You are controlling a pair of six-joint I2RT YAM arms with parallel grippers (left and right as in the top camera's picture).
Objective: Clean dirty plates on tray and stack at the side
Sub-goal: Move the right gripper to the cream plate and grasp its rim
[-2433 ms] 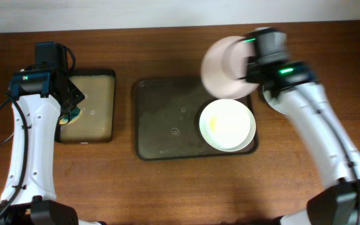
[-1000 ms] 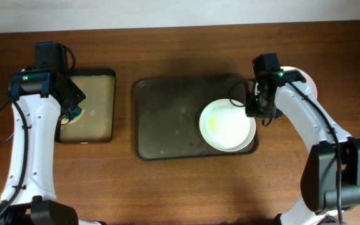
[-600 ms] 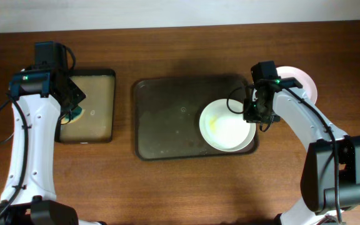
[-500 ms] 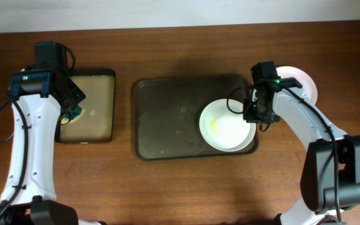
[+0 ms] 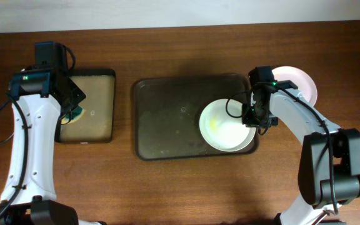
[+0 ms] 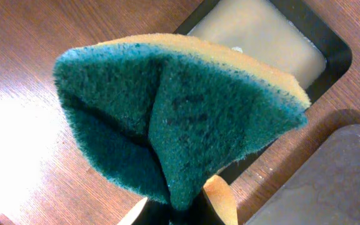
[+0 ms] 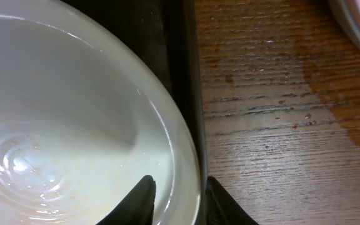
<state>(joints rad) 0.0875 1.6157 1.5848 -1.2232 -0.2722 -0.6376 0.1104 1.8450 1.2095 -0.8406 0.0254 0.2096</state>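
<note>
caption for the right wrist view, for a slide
Right gripper, jaws open, straddling the rim of a round white plate on the dark grey-brown rectangular tray.

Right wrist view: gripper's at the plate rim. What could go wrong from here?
1. The right gripper, open, straddles the plate at its rim, right beside the raised edge of the tray; on closing or lifting it could catch the tray and drag it.
2. The plate looks wet and smeared yellow, so a thin rim pinch may slip on lifting.
</note>
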